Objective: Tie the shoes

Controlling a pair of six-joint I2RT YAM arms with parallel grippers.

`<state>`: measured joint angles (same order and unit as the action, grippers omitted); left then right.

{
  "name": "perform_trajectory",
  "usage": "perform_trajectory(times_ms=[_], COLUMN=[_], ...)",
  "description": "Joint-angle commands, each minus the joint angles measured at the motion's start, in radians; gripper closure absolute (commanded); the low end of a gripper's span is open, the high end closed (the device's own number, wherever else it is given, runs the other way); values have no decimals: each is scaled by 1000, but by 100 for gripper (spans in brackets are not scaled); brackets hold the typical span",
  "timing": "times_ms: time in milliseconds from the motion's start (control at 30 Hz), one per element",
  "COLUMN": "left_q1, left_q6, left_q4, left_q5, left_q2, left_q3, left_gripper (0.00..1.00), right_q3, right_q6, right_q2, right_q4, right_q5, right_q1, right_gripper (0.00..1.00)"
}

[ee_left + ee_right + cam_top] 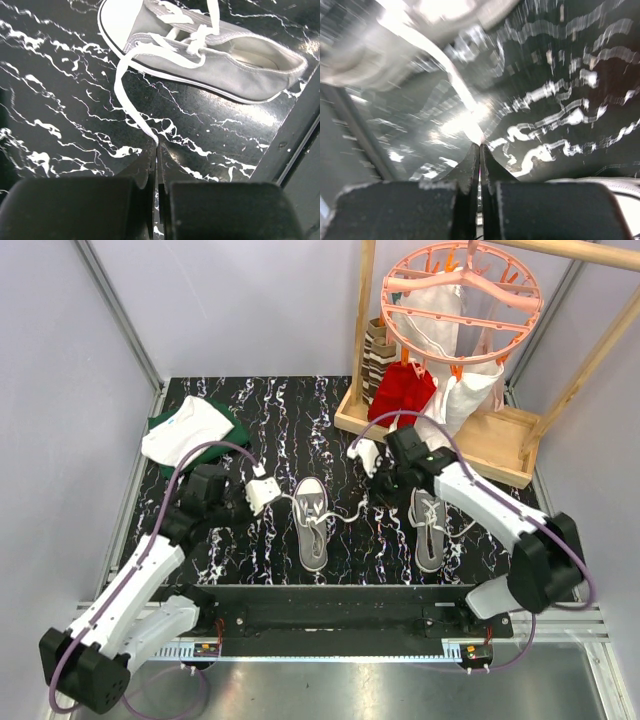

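Observation:
Two grey sneakers with white laces lie on the black marbled table [260,400], the left shoe [312,525] and the right shoe [428,528]. My left gripper [278,497] sits just left of the left shoe and is shut on the end of one of its white laces [131,107]; the shoe [235,65] is seen from the side in the left wrist view beyond the fingertips [148,159]. My right gripper [372,486] is between the shoes, shut on another white lace [451,75] that runs from the left shoe. The right wrist view is motion-blurred.
Folded white and green clothes [190,430] lie at the back left. A wooden rack [440,435] at the back right carries a pink peg hanger [460,290], a red cloth [403,390] and white cloths. A black rail [330,600] borders the near edge.

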<state>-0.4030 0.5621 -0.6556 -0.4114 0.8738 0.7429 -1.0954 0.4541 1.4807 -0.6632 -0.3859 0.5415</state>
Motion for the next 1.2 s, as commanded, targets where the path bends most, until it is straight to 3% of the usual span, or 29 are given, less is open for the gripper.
perform_trajectory(times_ms=[0,200,433,833,1167], left_q1=[-2,-2,-2,-3,-5], left_q6=[130,344,672,867,894], left_q4=[33,-24,-222,-407,-440], left_q5=[-56,-87,-179,-265,-290], left_q2=[-93,-281,-429,-429,-434], left_q3=[-48,-129,-157,-117,-123], left_gripper=[100,100,100,100,100], right_q3=[-109,-247,-391,-601,-739], right_q6=[-174,-392,-448,-517,-532], right_q2=[-68,-17,162,461,693], right_q4=[-16,112,180,238,240], right_q5=[-250,-393,-412,-367,-386], right_q1=[5,43,144,327,382], right_gripper=[100,100,100,100,100])
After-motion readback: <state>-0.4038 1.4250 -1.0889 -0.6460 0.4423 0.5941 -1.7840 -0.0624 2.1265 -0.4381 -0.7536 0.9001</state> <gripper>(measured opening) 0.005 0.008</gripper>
